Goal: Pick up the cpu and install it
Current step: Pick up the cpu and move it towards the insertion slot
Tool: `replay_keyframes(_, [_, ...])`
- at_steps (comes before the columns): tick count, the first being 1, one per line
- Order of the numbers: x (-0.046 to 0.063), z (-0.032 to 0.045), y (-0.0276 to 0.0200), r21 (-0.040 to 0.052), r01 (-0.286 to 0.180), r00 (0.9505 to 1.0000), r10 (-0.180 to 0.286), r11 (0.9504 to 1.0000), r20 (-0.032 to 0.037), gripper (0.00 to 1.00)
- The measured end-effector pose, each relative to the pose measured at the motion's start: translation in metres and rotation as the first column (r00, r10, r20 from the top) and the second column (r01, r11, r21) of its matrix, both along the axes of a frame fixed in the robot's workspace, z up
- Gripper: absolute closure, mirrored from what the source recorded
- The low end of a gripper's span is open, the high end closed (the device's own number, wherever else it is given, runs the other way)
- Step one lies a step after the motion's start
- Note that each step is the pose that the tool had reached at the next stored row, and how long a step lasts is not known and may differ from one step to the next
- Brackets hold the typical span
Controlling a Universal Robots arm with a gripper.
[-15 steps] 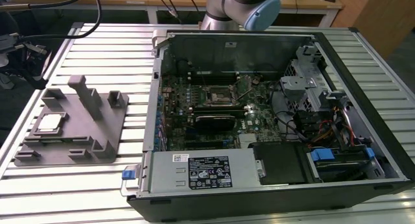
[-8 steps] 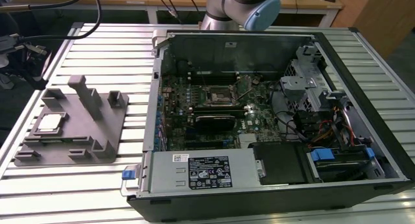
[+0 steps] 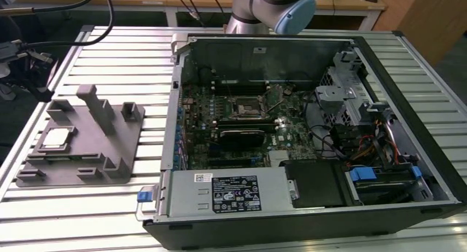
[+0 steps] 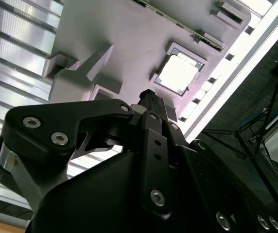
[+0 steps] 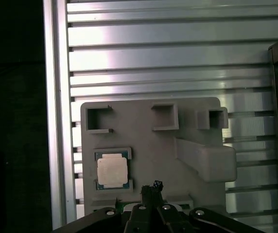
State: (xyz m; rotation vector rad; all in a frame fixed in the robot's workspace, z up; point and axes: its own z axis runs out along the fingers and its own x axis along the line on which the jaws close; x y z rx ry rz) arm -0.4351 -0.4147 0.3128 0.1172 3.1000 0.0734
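One cpu to move. In the exterior view it lies flat in a recess of the grey fixture plate, at the exterior view's left, well apart from the open computer case and its socket. In the second wrist view my gripper hovers above that plate, near the chip, its jaws drawn together on nothing. In the first wrist view the tip sits just beside the cpu, not over it. I judge the chip light, stiff and fragile underneath. I'd grip its opposite edges, never the slick metal top.
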Motion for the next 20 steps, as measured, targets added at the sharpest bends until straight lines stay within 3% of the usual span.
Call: replay_keyframes(20, [-0.0024, -0.0092, 0.0000, 0.0000, 0.000, 1.0000, 0.000, 1.0000, 0.0000, 0.89])
